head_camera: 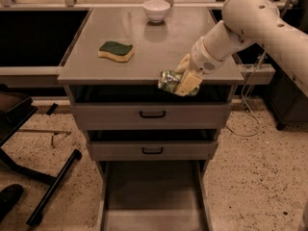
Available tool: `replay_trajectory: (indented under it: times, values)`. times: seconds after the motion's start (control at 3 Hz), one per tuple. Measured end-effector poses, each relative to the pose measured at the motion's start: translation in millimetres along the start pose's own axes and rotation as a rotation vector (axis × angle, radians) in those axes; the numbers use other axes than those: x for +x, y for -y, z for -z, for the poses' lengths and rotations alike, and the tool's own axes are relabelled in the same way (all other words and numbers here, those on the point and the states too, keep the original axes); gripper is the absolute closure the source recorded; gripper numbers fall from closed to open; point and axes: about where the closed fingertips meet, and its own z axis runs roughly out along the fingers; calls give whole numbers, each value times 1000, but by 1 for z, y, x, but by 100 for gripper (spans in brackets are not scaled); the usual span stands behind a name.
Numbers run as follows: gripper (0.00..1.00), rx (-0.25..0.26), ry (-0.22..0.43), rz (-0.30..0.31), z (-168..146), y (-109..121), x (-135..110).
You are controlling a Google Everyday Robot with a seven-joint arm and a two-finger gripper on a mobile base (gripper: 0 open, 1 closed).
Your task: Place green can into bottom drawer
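The green can [169, 81], mottled green and silver, lies sideways in my gripper [185, 81] in front of the cabinet top's front edge. The gripper is shut on the can, its pale fingers [189, 83] clamped around the can's right part. The white arm reaches in from the upper right. The bottom drawer [153, 214] is pulled open at the lower middle, with a plain grey floor and nothing visible in it. The can hangs above the two upper drawers, well above the open drawer.
A green-topped yellow sponge [116, 51] and a white bowl [157, 10] sit on the cabinet top [144, 57]. Two upper drawers with black handles [152, 114] are closed. A black chair base [33, 177] stands on the speckled floor at the left. A cable [245, 124] lies at the right.
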Motion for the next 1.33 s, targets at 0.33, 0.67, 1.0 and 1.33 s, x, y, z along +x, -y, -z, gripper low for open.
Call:
replay_trajectory:
  times: [0.33, 0.67, 1.0, 1.33]
  values:
    - [100, 0, 0, 0, 0, 0, 0]
    - [100, 38, -22, 0, 38, 18, -11]
    - [100, 103, -72, -13, 110, 25, -24]
    - [100, 137, -101, -36, 165, 12, -34]
